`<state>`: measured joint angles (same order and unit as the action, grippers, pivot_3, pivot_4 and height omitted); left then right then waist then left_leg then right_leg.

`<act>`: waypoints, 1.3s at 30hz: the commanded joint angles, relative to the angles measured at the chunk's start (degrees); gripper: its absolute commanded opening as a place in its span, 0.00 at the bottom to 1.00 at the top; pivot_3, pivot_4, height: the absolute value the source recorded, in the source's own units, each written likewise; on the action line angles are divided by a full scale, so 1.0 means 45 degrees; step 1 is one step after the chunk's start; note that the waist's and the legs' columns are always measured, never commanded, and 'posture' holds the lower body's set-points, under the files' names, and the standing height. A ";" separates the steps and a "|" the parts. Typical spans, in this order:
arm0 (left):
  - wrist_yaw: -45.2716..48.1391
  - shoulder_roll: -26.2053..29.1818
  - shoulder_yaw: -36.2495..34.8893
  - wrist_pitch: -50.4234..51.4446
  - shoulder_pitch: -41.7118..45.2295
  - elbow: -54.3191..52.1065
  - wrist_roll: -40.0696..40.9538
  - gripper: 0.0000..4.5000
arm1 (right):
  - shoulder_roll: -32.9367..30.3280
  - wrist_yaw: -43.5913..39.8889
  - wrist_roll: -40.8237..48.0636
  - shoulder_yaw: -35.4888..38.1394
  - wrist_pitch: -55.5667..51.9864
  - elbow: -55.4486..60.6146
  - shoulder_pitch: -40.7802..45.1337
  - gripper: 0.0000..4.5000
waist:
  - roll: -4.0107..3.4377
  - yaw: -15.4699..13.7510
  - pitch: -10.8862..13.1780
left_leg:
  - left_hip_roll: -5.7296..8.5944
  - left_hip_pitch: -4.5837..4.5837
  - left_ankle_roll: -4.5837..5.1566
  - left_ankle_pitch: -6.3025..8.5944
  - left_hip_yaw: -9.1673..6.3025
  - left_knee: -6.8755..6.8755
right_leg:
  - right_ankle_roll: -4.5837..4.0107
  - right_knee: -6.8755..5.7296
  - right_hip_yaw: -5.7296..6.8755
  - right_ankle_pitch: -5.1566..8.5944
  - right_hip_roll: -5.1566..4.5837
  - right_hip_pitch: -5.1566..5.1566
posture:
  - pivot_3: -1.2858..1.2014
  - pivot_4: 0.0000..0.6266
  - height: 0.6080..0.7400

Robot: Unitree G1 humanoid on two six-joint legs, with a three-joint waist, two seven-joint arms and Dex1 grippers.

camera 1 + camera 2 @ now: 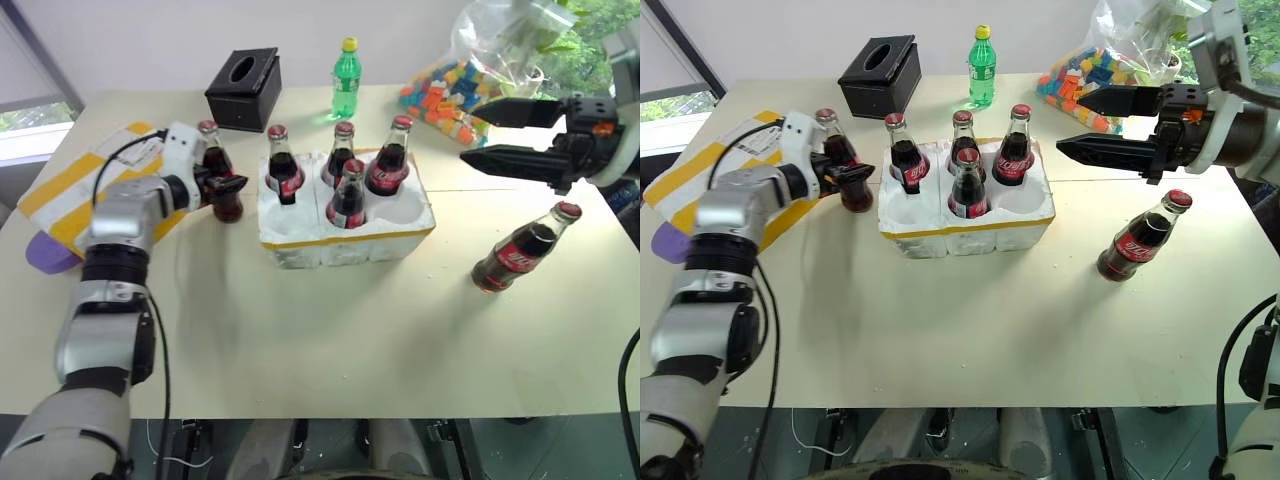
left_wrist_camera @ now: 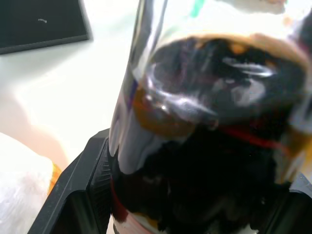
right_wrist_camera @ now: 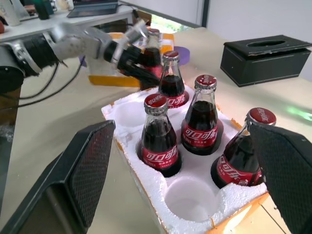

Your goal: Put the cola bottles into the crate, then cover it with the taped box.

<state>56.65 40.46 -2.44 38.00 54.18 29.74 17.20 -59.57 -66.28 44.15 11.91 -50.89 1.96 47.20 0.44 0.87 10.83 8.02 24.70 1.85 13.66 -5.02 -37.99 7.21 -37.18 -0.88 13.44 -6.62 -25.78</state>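
Cola bottles: four stand in the crate (image 1: 345, 235), one stands on the table (image 1: 300, 350) at right. Your left fingers (image 1: 222, 184) grip the sixth beside the crate; tilt it and it may clip the rim. Right fingers (image 1: 505, 132) hang wide open, empty.

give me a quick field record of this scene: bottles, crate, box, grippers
bottles in crate: four cola bottles upright in the wells
crate: white styrofoam crate, two wells empty
held bottle: left gripper shut on a fifth cola bottle, beside the crate
loose bottle: sixth cola bottle on the table, upright, on the robot's right
right gripper: fingers open, above the table
taped box: by the left arm, crate uncovered
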 commanded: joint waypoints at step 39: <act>0.2034 -0.1403 0.0473 0.0709 -0.0344 -0.4820 0.2361 0.98 | -0.0310 0.1819 0.0431 0.2161 -0.0038 0.0731 -0.1608 1.00 | 0.0008 -0.0069 0.0004 | 0.0017 0.0003 0.0005 -0.0003 0.0007 -0.0024 | 0.0019 0.0008 -0.0002 -0.0011 -0.0023 0.0012 | 0.52 0.24 0.94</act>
<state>65.26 31.99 4.77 39.30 51.03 11.53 24.26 -59.18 -58.69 46.20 17.70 -52.13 4.91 39.58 0.48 0.56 10.85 8.09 24.72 1.87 13.65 -4.99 -38.10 7.30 -37.14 -0.89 13.39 -6.72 -25.73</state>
